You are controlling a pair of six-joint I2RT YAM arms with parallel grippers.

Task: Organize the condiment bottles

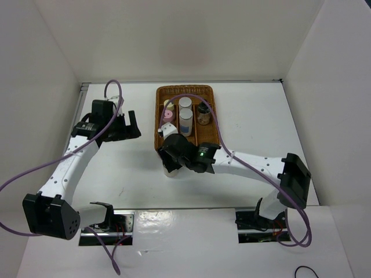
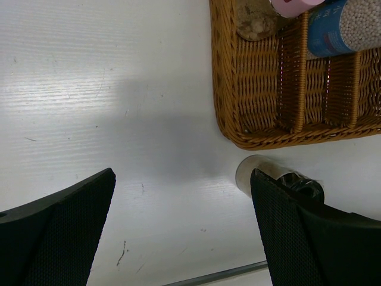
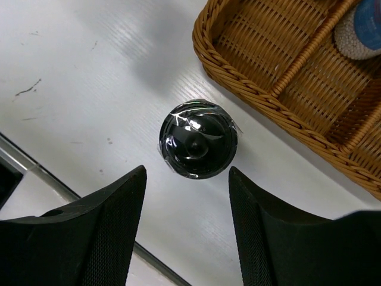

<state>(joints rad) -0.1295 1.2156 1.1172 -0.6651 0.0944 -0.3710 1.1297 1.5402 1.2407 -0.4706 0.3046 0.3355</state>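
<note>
1. Top external view: the black-capped bottle point(image 1: 169, 169) stands on the table point(image 1: 261, 116), just beside the near left corner of the wicker tray point(image 1: 213, 124). The other bottles sit inside the tray. The right end effector point(image 1: 172, 152) hangs directly over the loose bottle. The left end effector point(image 1: 132, 124) is well apart, off to the tray's left, so the right arm is clearly nearer.
2. Left wrist view: the left end effector point(image 2: 181, 173) is spread wide over bare table and pinches nothing. The black-capped bottle point(image 2: 255, 173) shows side-on by the tray's corner, partly behind one finger, an angle neither other view gives.
3. Right wrist view: the camera looks straight down on the black-capped bottle point(image 3: 198, 139), so its long axis is upright, pointing at the lens. The right end effector point(image 3: 186, 173) is spread, its fingers point(image 3: 113, 226) flanking the cap without touching. Only this view shows that gap; a grasp likely needs more descent first.
</note>
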